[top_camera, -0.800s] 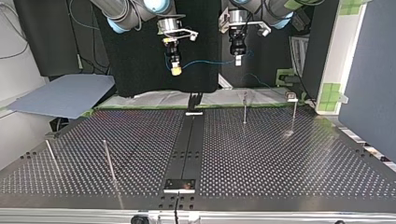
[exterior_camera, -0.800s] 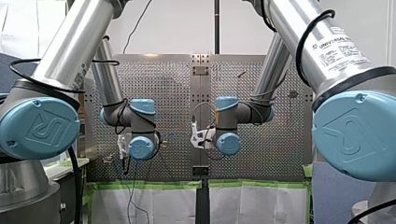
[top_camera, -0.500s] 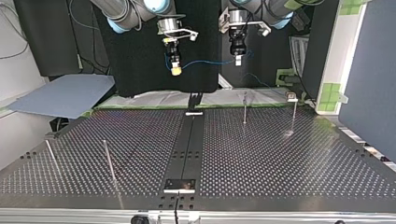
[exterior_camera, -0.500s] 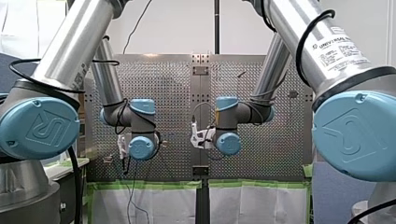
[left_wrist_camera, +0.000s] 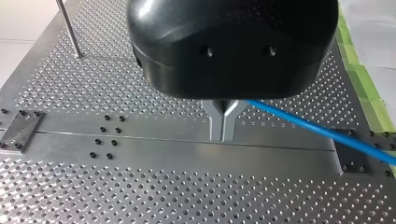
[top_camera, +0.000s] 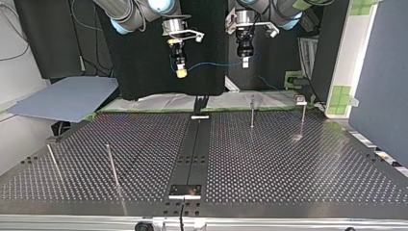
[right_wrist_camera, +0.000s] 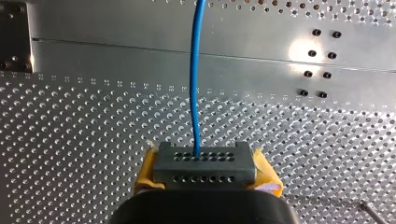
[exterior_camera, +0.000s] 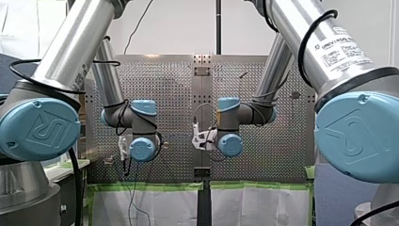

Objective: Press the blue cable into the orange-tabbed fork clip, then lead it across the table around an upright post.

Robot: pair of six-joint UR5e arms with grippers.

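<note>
The tabletop [top_camera: 288,159] is lying nearest in the top view, an upright post [top_camera: 111,166] standing on it. Farther back, raised above it, my right end effector [top_camera: 181,73] and my left end effector [top_camera: 245,62] are both clamping the blue cable [top_camera: 211,64], fingers closed, strung between them.

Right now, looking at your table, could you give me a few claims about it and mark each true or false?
1. Both arms' jaws are shut on the cable. True.
2. The cable is red. False: it is blue.
3. The cable loops round a post. False: the stretch between the jaws hangs above the table, clear of the posts.
4. My right arm's jaws carry yellow pads. True.
</note>
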